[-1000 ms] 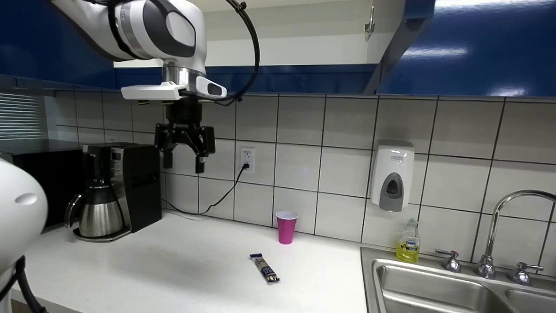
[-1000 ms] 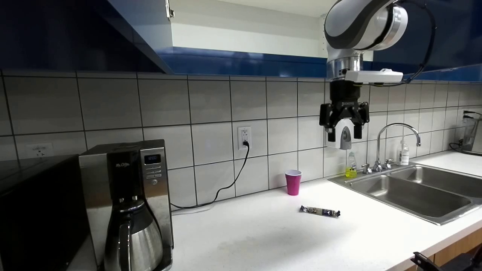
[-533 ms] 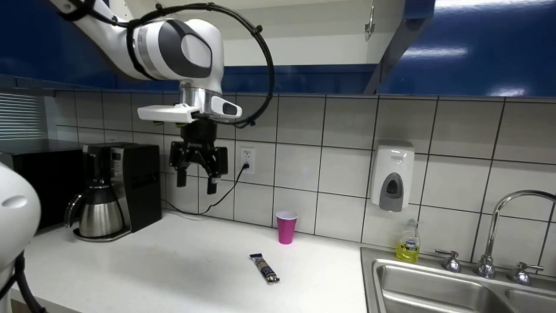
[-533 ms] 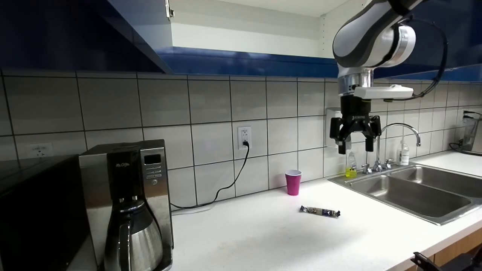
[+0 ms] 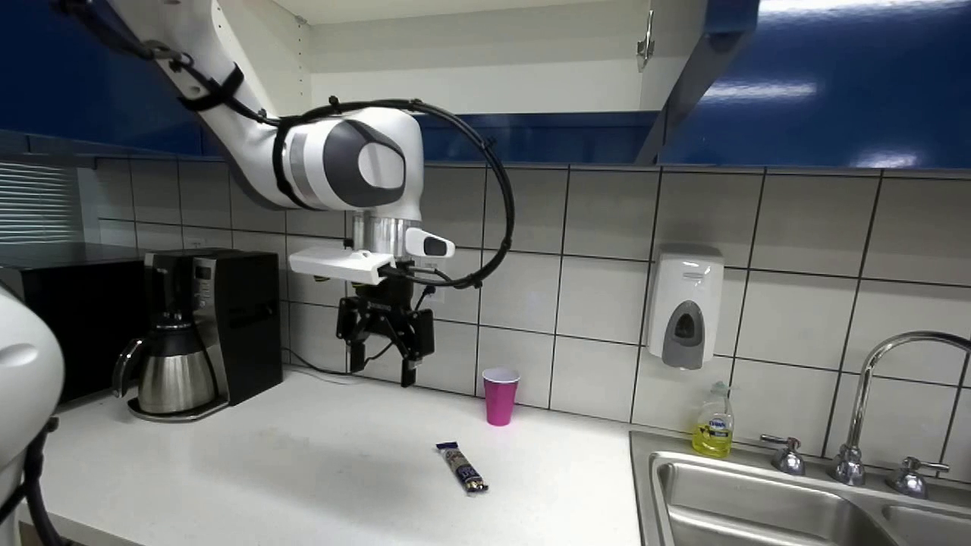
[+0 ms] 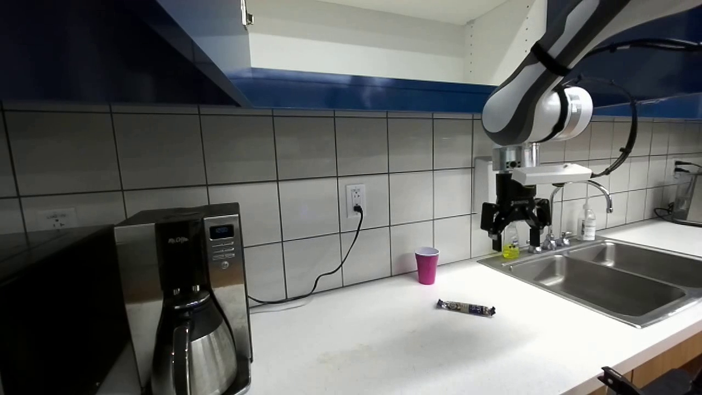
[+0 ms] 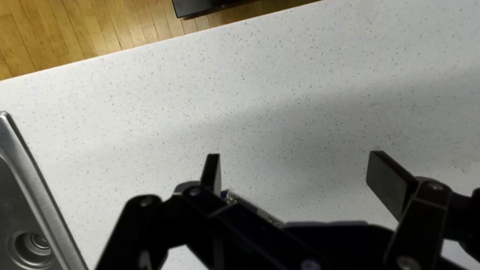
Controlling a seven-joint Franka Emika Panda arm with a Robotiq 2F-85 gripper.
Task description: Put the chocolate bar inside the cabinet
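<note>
Hovering empty and spread wide, my gripper (image 5: 382, 366) hasn't grasped the chocolate bar (image 5: 462, 467), so I judge pickup and placing inside the open cabinet (image 5: 531, 137) remain.

- A kitchen, whether in a home or a workplace cannot be told, with a long white countertop (image 5: 303, 462) running below a wall of pale tiles (image 5: 599, 296).
- A double-basin steel sink (image 6: 592, 285) sits in the countertop beneath a curved chrome faucet (image 5: 862, 398).
- A bottle of yellow dish soap (image 5: 712, 430) stands at the sink's back edge, near a white dispenser (image 5: 686, 303) mounted on the tiles.
- Well apart from the sink, a coffee maker (image 6: 186, 252) holds a steel carafe (image 6: 211, 359).
- Overhead, a glossy blue cabinet (image 6: 356, 90) stands open, its pale interior showing.
- A pink cup (image 5: 501, 402) stands near the tiled wall.
- Wood-plank flooring (image 7: 75, 30) shows past the countertop's edge in the wrist view.
</note>
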